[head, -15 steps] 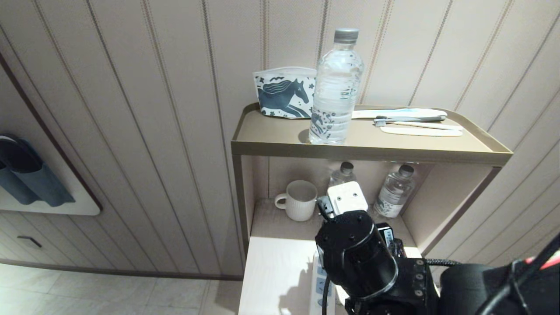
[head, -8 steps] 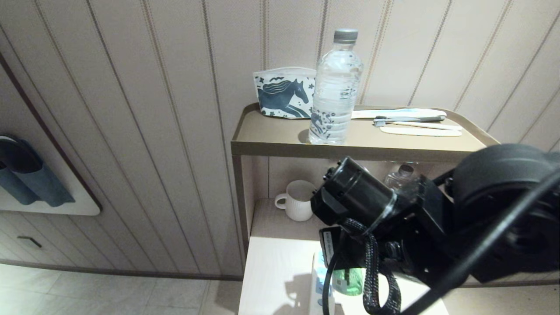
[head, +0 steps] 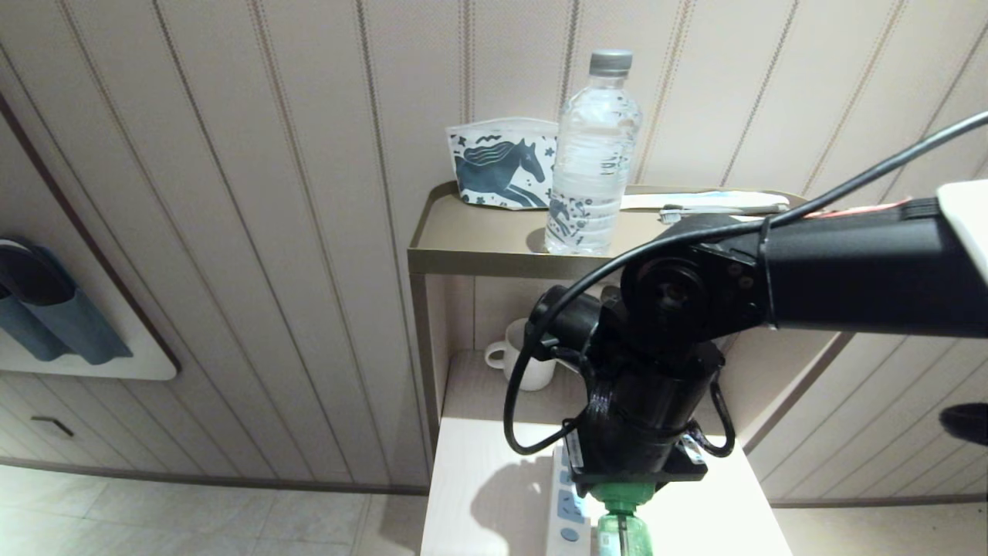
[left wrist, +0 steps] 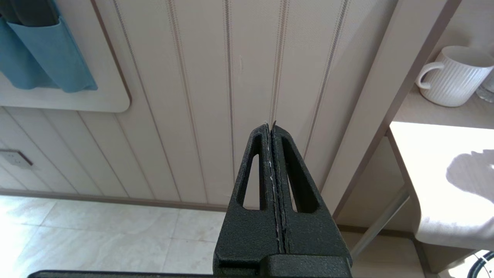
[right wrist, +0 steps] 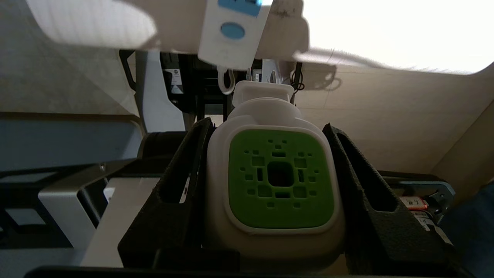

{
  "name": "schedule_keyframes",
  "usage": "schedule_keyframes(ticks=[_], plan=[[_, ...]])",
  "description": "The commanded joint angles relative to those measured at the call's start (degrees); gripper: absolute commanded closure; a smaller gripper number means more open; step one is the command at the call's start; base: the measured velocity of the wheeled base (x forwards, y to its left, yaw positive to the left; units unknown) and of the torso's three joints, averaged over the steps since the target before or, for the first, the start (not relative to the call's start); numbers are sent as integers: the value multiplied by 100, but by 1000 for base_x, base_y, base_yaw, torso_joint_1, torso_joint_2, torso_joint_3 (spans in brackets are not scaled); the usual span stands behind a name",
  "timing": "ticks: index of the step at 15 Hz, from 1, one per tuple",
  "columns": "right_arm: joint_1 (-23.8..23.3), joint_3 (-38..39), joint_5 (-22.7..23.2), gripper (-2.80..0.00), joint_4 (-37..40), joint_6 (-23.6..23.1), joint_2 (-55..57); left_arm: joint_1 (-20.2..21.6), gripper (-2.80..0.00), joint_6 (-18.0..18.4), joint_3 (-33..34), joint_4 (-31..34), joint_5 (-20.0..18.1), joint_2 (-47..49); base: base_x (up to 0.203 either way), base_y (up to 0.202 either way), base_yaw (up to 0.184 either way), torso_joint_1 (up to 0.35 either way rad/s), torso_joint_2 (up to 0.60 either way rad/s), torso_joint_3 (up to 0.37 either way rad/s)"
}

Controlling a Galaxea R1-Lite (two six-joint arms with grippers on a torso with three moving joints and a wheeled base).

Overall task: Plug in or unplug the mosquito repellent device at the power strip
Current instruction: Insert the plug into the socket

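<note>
My right gripper [right wrist: 267,124] is shut on the mosquito repellent device [right wrist: 279,177], one black finger on each white side, with the green perforated face toward the wrist camera. Its plug prongs [right wrist: 262,75] stick out bare, clear of the power strip [right wrist: 231,34]. In the head view the wrist points down over the tabletop. Only the device's green bottle [head: 624,529] shows below the wrist, right beside the power strip [head: 569,510]. My left gripper [left wrist: 271,125] hangs shut and empty off the table's left side, facing the panelled wall.
The shelf unit [head: 494,259] behind carries a tall water bottle [head: 593,154], a horse-print pouch [head: 498,166] and a toothbrush [head: 718,207]. A white mug [head: 525,363] stands in the niche below. The pale tabletop [head: 478,479] lies left of the strip.
My right arm has come down a little and its wrist has rolled over. The device, first held with its white top up near the niche, now hangs bottle-down beside the power strip.
</note>
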Motion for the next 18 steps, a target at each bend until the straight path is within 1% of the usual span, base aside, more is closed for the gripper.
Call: schedule_keyframes(ticks=[1,3,9,18], plan=[[-235,-309,2,0,79,-48,589,1,0,1,0,-2,1,9,0,0,0,0,0,0],[-333,-517,3,0,81,-194,870,1,0,1,0,-2,1,9,0,0,0,0,0,0],[-342,-811,27,0,35,-210,1473,1,0,-8,0,-2,1,9,0,0,0,0,0,0],[-439,-931,65,0,35,-219,1721,1,0,-8,0,-2,1,9,0,0,0,0,0,0]])
